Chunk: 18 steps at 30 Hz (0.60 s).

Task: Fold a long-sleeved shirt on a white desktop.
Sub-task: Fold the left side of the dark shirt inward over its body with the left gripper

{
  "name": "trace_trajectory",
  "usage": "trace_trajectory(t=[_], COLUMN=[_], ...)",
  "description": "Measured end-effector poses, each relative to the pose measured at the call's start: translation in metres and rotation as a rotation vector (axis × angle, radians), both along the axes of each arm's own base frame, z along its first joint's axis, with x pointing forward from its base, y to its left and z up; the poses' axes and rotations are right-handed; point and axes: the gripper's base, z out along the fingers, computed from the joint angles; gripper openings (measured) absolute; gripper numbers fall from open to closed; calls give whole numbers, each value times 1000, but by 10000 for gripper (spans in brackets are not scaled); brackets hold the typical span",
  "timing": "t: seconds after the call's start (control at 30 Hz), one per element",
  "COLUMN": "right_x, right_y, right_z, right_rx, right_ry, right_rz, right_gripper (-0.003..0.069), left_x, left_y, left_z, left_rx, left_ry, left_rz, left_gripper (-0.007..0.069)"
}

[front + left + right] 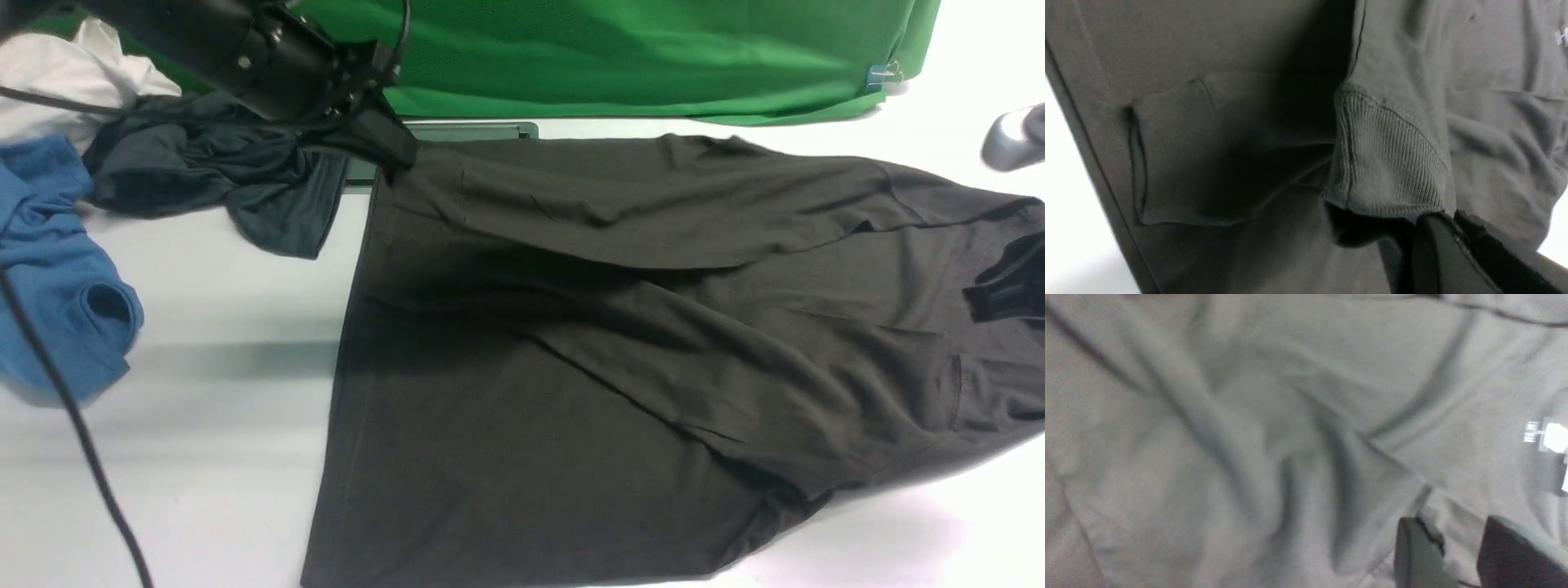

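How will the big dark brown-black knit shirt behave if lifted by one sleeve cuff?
Probably floppy: the dark brown-black knit long-sleeved shirt lies in soft creases, and its ribbed cuff sags where the left gripper pinches it. Likely to trail and drag, since most of it lies spread on the smooth white desktop. Hardly fragile or apt to roll.
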Motion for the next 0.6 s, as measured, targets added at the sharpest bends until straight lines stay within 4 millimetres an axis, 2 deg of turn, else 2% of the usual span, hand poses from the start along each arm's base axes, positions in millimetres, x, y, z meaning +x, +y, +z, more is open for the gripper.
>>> trace_trajectory(t=[0.17,0.3,0.37,0.5,0.53,0.6], right_x=[-1,-1,-1,-1,-1,-1], right_y=[1,2,2,2,2,3], right_z=[2,2,2,2,2,2], right_rx=[7,12,12,14,14,22], right_ry=[-6,-6,-6,-6,-6,-8], right_rz=[1,2,2,2,2,-1], right_gripper=[245,245,245,245,245,245], left_x=[-17,-23,-23,-23,-23,-23], left_y=[1,2,4,7,7,10], left_z=[35,41,30,-13,-16,-47], left_rx=[0,10,26,60,61,82], left_ry=[-103,-120,-92,13,18,70], left_rz=[4,4,27,71,79,118], left_gripper=[21,21,21,24,24,34])
